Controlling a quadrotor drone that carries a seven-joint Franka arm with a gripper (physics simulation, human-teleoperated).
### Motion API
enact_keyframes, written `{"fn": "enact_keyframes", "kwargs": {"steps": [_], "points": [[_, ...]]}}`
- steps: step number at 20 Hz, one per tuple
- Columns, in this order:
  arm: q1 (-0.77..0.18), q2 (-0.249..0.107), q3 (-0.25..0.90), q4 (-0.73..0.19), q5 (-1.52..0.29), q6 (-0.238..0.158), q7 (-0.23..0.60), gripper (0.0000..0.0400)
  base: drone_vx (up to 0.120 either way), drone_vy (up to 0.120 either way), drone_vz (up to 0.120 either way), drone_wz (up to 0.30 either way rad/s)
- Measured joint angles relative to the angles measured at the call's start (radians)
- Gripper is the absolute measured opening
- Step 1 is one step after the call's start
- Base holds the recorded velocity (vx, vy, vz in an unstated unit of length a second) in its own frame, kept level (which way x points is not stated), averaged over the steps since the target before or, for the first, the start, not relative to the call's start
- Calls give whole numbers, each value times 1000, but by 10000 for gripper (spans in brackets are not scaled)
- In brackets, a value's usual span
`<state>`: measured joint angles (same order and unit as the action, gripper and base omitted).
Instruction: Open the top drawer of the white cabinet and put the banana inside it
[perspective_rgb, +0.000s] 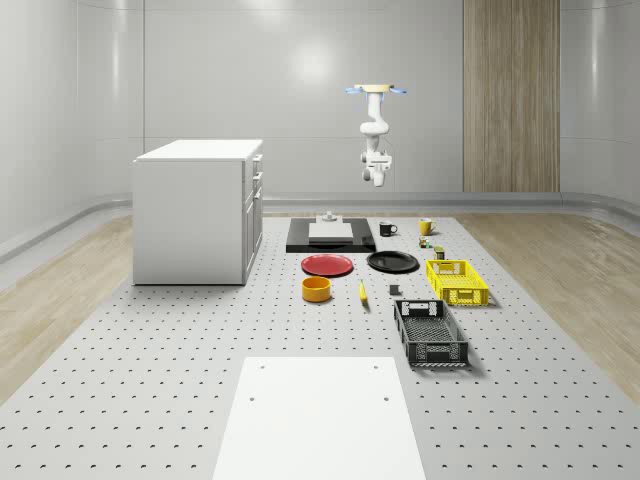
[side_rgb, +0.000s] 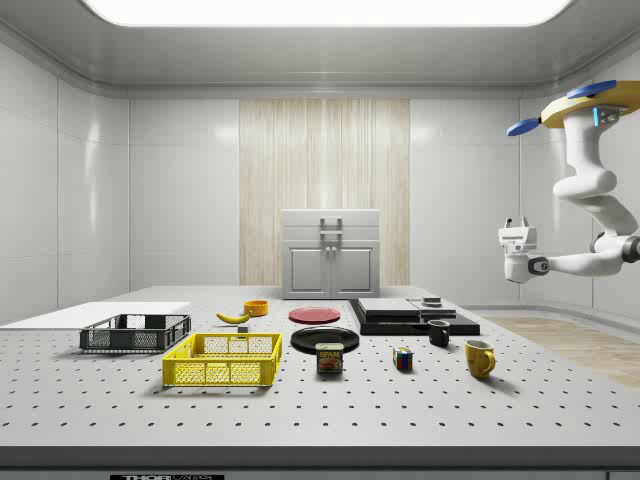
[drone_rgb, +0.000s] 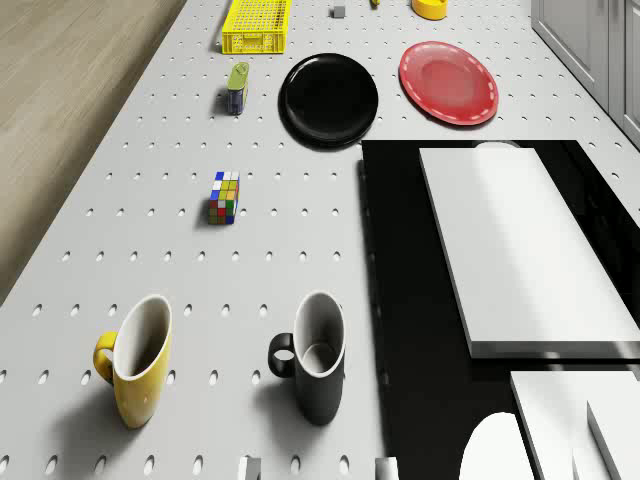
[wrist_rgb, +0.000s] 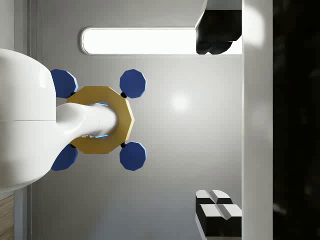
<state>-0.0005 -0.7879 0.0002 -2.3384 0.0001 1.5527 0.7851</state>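
Pegboard tabletop (perspective_rgb: 150, 360) in the whole-scene view carries one white cabinet (perspective_rgb: 198, 211), drawers shut, and one banana (perspective_rgb: 363, 293) beside the orange bowl (perspective_rgb: 317, 289), its long axis running near to far. Side view: the drone (side_rgb: 590, 103) hovers high, its gripper (side_rgb: 514, 233) empty, fingers (wrist_rgb: 218, 197) spread wide. Drone view: two mugs, two plates.

We see open air between the hovering drone (perspective_rgb: 376, 91) and the white cabinet (perspective_rgb: 197, 210) (drawers shut); mugs (perspective_rgb: 388, 228) sit below.
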Motion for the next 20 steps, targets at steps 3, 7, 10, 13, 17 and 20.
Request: {"fn": "enact_keyframes", "kwargs": {"steps": [3,7,10,13,17,20], "points": [[-2,7,1,63,1,-53,-1,400,0,0,0,0],[6,33,-39,148,67,-112,-10,400,0,0,0,0],[61,49,-271,150,401,-149,-76,400,53,-67,0,0],[122,50,-445,97,657,-169,-116,400,120,-120,67,0],[191,35,-580,21,859,-170,-144,400,120,-120,120,0],[232,20,-637,-18,938,-162,-153,400,120,-120,120,0]]}}
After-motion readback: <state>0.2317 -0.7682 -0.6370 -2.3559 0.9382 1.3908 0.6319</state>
